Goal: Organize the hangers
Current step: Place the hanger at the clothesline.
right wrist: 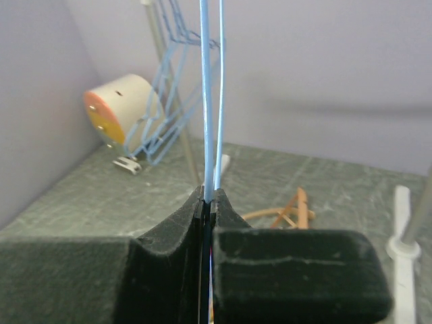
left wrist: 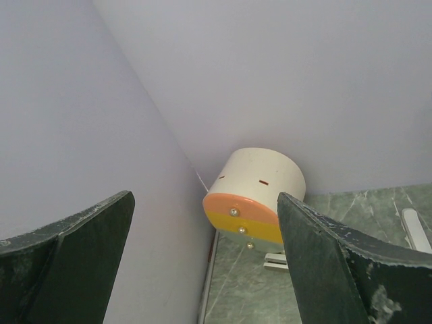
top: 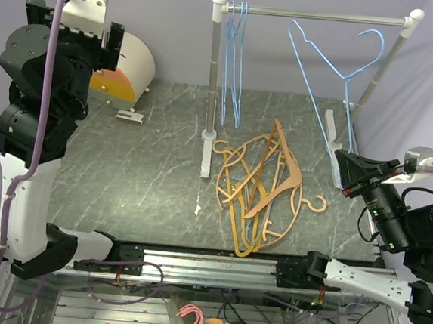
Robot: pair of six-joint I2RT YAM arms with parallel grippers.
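A pile of orange hangers [top: 264, 185] lies tangled on the grey table, right of the rack's left post. Several light-blue wire hangers [top: 234, 57] hang at the left end of the rail [top: 320, 15]. My right gripper [top: 346, 175] [right wrist: 209, 197] is shut on the lower wire of another light-blue hanger [top: 339, 63] [right wrist: 204, 101]. That hanger stands tilted, its hook just under the rail's right end. My left gripper [top: 109, 43] [left wrist: 202, 202] is raised high at the far left, open and empty, facing the back corner.
A white drum with an orange and yellow face [top: 126, 71] [left wrist: 260, 196] sits in the back left corner, a small white clip [top: 129, 115] beside it. The rack's left post [top: 211, 93] and right post [top: 380, 70] stand on the table. Pink hangers [top: 187, 319] lie below the front rail.
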